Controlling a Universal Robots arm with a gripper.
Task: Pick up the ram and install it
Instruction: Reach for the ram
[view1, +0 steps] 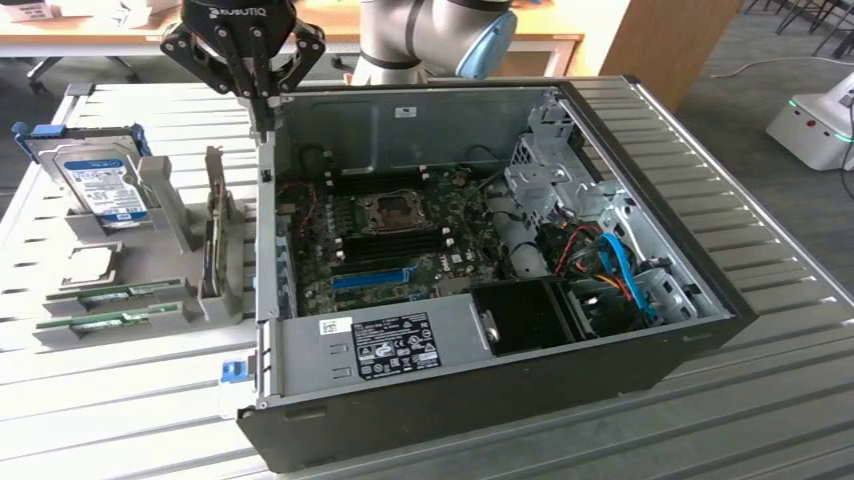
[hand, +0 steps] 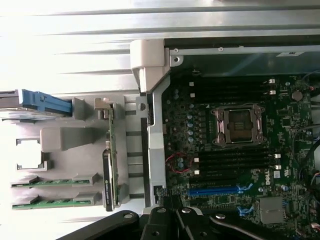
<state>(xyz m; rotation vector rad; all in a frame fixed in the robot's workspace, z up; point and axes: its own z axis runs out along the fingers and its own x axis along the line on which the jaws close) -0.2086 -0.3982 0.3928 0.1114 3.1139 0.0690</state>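
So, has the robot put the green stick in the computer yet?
Not yet. Done: nothing that shows. Both ram sticks lie in the gray holder beside the computer case. In hand: nothing. The gripper hangs above the case's edge, fingers shut and empty. Left: picking a stick up and installing it. The black memory slots look empty.

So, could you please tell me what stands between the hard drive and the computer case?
A circuit card, standing on edge in the grey rack; both the exterior and wrist views show it.
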